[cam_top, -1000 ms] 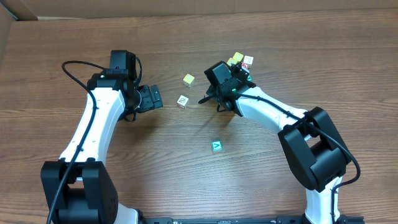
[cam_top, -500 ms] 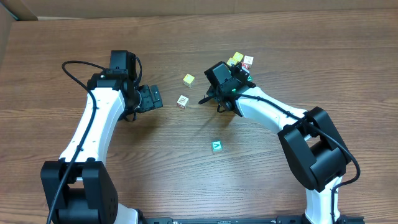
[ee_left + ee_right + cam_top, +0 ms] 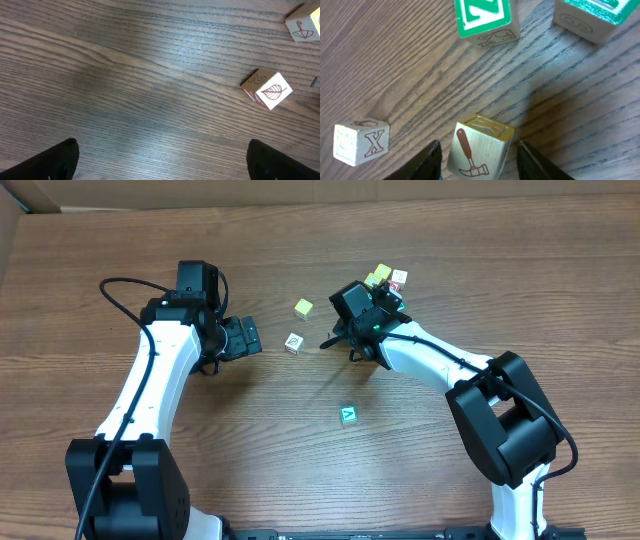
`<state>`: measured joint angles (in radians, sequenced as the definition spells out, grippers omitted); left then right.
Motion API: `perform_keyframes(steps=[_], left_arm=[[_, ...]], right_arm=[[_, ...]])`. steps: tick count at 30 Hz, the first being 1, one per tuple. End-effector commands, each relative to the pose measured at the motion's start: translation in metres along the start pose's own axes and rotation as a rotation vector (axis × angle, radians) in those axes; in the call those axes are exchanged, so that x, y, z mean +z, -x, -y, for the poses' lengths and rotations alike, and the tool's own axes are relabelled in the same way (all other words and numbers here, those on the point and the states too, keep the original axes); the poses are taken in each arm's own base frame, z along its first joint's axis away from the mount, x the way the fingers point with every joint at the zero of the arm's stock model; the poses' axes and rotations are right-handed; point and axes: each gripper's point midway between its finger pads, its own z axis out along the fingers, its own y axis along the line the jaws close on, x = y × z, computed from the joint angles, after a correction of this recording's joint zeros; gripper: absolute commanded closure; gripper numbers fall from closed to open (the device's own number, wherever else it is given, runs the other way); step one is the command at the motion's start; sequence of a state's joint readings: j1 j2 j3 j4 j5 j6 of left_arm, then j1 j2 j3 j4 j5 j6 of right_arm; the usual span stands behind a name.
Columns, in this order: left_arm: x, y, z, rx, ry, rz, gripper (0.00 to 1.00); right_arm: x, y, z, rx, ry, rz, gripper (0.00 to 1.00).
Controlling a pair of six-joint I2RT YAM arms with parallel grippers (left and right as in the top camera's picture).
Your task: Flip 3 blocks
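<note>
While left end effector [image 3: 162, 157] gapes, leaf block [image 3: 267, 90] lies ahead, untouched

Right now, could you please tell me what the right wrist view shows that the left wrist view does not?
Only the right wrist view: the right claw open astride the hammer block, the X block to its left, and beyond them a green-bordered letter block and a second green-edged block.
Only the left wrist view: the left claw wide open over bare wood, the leaf block ahead to the right, and an umbrella block cut off at the top right corner.
Shared: the wooden table. I cannot match any block across them.
</note>
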<state>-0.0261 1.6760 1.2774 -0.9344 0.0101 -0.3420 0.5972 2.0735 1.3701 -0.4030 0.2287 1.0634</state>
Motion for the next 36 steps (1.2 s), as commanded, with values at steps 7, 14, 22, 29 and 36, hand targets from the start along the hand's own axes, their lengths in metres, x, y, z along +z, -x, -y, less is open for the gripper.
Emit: perform_keyframes(steps=[7,14,22,29,36], left_arm=[[-0.002,0.005,0.000,-0.014,0.006,0.014,0.00],[-0.002,0.005,0.000,-0.014,0.006,0.014,0.00],[-0.002,0.005,0.000,-0.014,0.006,0.014,0.00],[-0.002,0.005,0.000,-0.014,0.006,0.014,0.00],[-0.002,0.005,0.000,-0.013,0.006,0.014,0.00]], right_arm=[[0.006,-0.004,0.012,-0.062,-0.043,0.002,0.57],[0.006,-0.005,0.015,-0.203,-0.056,-0.007,0.57],[0.006,-0.001,0.014,-0.295,-0.058,0.010,0.53],[0.007,0.003,0.006,-0.290,-0.026,0.031,0.53],[0.007,0.002,0.006,-0.321,-0.028,0.029,0.59]])
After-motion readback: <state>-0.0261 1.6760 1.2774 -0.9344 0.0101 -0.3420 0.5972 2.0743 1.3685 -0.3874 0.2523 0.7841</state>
